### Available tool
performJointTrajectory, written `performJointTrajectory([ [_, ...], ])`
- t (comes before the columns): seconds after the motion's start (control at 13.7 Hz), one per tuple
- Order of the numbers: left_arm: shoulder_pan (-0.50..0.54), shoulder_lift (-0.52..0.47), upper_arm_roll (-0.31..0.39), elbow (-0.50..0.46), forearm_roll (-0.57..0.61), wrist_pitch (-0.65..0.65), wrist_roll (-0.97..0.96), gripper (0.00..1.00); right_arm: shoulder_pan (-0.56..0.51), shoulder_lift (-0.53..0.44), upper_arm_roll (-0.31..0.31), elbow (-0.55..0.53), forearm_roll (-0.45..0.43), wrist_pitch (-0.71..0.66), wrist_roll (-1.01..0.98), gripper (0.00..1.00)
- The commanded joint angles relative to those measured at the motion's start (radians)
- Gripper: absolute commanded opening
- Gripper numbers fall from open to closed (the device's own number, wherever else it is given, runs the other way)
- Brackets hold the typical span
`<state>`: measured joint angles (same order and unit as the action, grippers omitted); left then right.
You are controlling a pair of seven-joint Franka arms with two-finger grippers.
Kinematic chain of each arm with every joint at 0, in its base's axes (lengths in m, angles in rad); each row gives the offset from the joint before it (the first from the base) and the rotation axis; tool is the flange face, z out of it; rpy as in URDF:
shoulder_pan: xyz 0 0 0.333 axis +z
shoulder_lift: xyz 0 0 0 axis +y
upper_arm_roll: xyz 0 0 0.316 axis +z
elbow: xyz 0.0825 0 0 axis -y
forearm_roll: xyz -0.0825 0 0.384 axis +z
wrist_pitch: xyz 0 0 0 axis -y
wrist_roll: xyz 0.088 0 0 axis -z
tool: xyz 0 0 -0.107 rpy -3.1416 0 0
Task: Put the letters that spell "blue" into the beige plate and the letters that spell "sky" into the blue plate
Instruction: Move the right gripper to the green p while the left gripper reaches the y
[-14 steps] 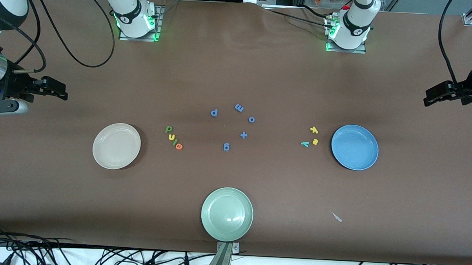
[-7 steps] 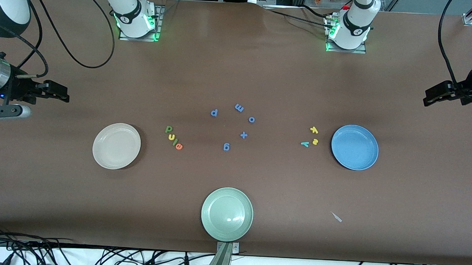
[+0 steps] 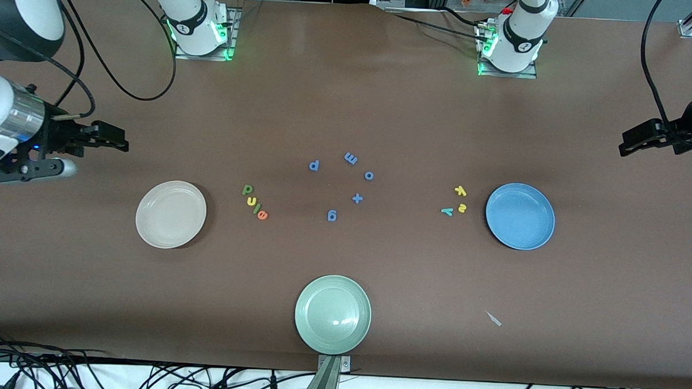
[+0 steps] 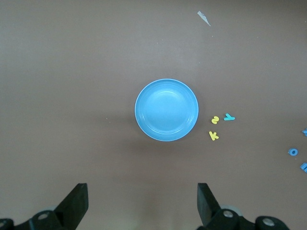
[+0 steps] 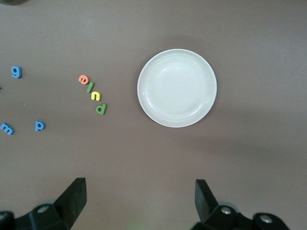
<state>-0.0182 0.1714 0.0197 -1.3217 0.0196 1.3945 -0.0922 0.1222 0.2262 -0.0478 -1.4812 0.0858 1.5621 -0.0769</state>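
- The right gripper [image 3: 117, 146], a black two-finger tool, hangs with jaws spread and empty over bare brown table [image 3: 349, 102] at the right arm's end, at about 10 o'clock from the round cream-beige plate [image 3: 171, 214].
- The left gripper [image 3: 627, 148], of the same build, is likewise released and holds nothing; it hangs over the table's left-arm end, at about 2 o'clock from the round medium-blue plate [image 3: 520, 216], and appears to wait.
- Both plates are empty.
- The foam letters spelling "blue" lie in a short slanted row at 3 o'clock from the beige plate, near it but apart: dark green b [image 3: 247, 190], yellow u [image 3: 251, 201], thin green l [image 3: 256, 208], orange e [image 3: 262, 215].
- The letters for "sky" sit just beside the blue plate at its 9 o'clock: yellow k [image 3: 460, 191], yellow s [image 3: 462, 208], teal y [image 3: 447, 211].
- All-blue foam letters [image 3: 350, 158] and a blue plus sign [image 3: 357, 198] are scattered mid-table between the two groups; a pale green plate [image 3: 332, 314] lies nearer the front camera than they do.
- Judgement: no letter is placed yet, so the task stands at its opening approach.
- The next move calls for a gripper to come down over a single small letter, jaws straddling it without nudging its close neighbours.
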Motion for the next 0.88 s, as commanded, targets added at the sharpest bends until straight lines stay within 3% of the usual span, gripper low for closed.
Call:
performJointTrajectory([
  [0.0, 0.000, 0.020, 0.003, 0.035, -0.024, -0.011, -0.017, 1.00, 0.036, 0.038, 0.000, -0.008, 0.016, 0.038, 0.023, 1.00],
  [0.36, 0.006, 0.051, 0.005, 0.013, -0.049, 0.052, -0.021, 1.00, 0.111, 0.117, 0.000, -0.016, 0.002, 0.114, 0.127, 1.00],
  [0.8, 0.041, 0.056, 0.005, -0.138, -0.058, 0.190, -0.021, 1.00, 0.191, 0.133, 0.000, -0.191, -0.003, 0.314, 0.269, 1.00],
])
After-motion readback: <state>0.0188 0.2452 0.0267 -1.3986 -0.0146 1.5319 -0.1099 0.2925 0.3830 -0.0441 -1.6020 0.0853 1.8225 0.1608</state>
